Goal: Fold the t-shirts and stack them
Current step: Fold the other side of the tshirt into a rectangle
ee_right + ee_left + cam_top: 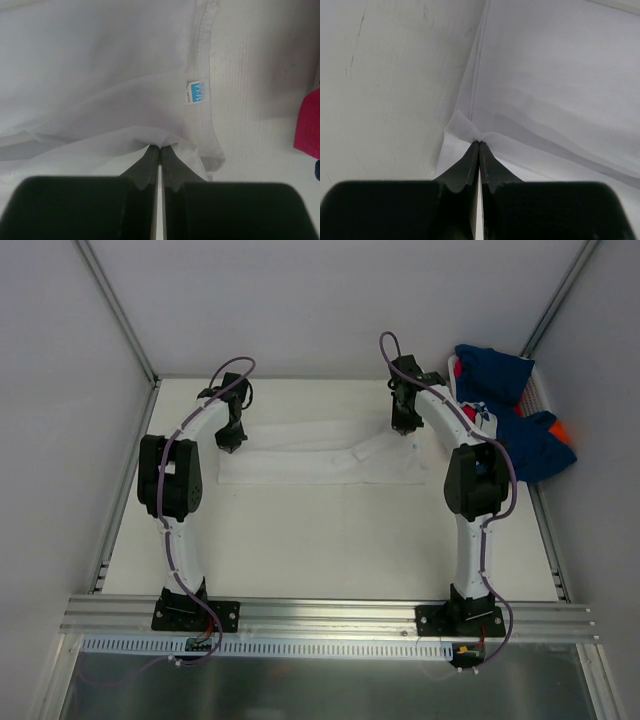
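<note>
Pale table (330, 540): left hand (479, 143) pinched shut on white t-shirt (300, 466) edge; right hand (160, 147) likewise, near neck label (196, 92).

The white t-shirt (300, 462) lies as a long folded strip, navy shirts (495, 370) heaped to its right.

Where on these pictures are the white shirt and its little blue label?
Plain white cloth t-shirt (300, 465): top external view, on its flat middle.
Small blue neck label (196, 92): right wrist view, on the label's centre.

The white surface (330, 530) has pale walls (330, 300) around it. A metal rail (330, 612) runs along its near edge, and a white basket (541, 392) sits at the far right.
</note>
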Motion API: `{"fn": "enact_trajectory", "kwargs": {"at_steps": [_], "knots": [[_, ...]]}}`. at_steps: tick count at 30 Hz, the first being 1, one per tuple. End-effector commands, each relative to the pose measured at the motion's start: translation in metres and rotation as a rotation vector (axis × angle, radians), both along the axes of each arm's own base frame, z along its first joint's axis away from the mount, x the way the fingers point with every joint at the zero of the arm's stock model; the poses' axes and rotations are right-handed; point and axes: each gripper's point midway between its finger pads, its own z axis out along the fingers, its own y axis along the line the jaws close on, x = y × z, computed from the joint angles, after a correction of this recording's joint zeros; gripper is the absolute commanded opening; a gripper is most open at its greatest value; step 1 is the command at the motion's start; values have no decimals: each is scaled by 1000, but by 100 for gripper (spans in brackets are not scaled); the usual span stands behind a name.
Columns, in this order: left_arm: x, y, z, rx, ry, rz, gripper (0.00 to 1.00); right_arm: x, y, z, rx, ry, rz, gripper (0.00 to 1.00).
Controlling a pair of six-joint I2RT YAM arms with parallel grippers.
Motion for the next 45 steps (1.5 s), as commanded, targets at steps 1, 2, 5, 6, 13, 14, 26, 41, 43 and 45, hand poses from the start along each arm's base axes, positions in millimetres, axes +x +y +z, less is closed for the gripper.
{"fn": "enact_trajectory", "kwargs": {"at_steps": [1,2,5,6,13,14,26,41,43,45], "knots": [[3,10,7,20,15,-1,0,5,-9,11,-6,12,7,0],[4,11,5,16,21,-1,0,7,-11,10,-3,17,-1,0],[8,11,-1,9,32,-2,0,13,-16,5,-5,30,-11,1],[11,11,-1,10,28,-2,0,14,-16,2,-6,32,-14,0],[21,9,-16,8,51,-18,0,24,-20,-17,-3,57,-26,0],[21,9,-17,5,52,-20,0,25,-19,-23,-5,64,-26,0],[36,14,-19,44,38,-24,0,42,-27,-37,-12,43,-49,1],[62,12,-16,47,1,-53,11,63,-41,-30,26,2,-80,1],[63,13,-20,52,8,-56,37,63,-41,-34,29,7,-80,11],[65,18,-19,76,1,-41,99,65,-41,-37,27,9,-79,61]]}}
